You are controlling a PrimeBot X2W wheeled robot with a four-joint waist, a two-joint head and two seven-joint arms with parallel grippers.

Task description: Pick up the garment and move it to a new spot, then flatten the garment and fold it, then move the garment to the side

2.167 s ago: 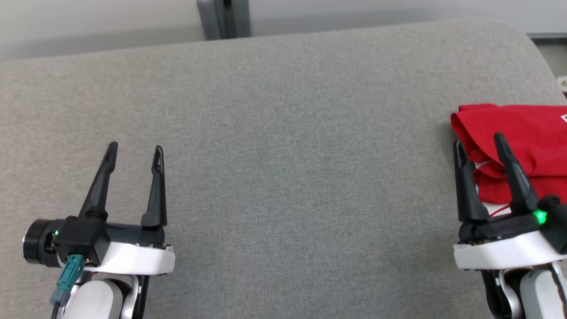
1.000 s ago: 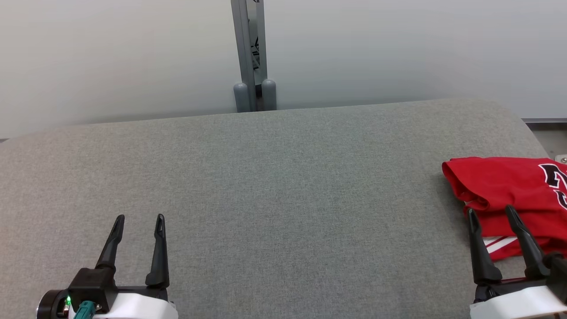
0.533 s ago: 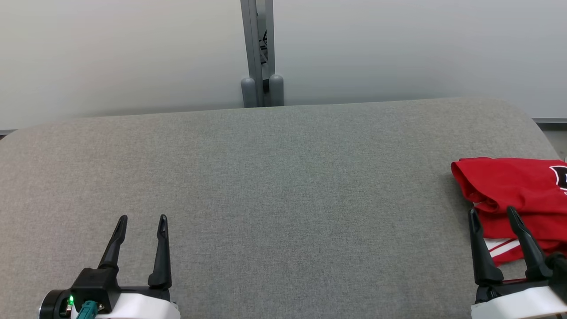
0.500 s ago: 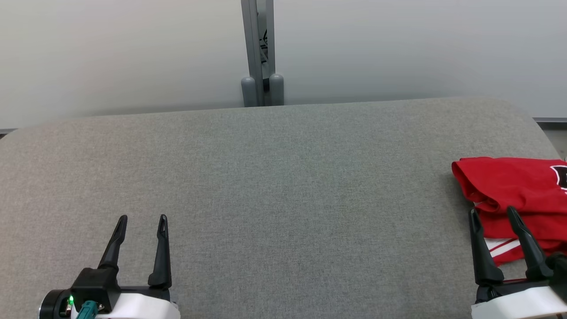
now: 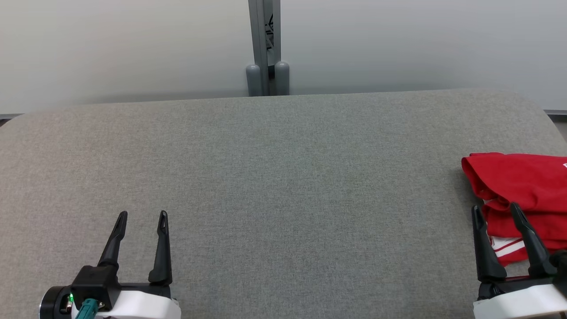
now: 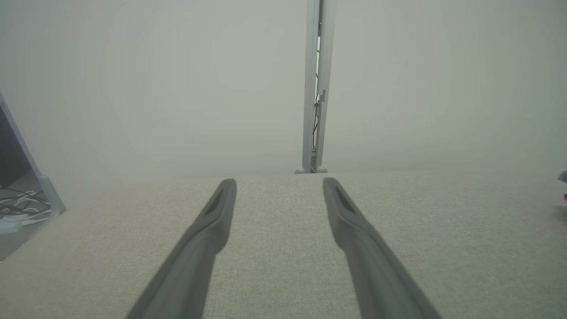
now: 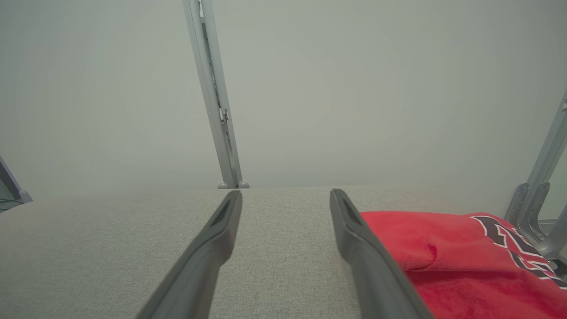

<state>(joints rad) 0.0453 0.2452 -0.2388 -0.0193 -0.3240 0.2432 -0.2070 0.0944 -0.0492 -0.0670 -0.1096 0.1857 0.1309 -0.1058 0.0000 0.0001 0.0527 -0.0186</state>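
Red garment (image 5: 522,186) sits folded at the table (image 5: 283,177) right end, so the move-aside step looks done imo. L gripper (image 5: 143,213) & R gripper (image 5: 495,207) are spread wide, nothing held, at table's near edge. Next: prob. just back off w/o snagging cloth.

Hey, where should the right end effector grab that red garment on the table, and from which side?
Take the red garment by its rolled left edge: it stands up off the grey table in thick folds, so it is likely easy to pinch. Bring the open right end effector forward from the near side.
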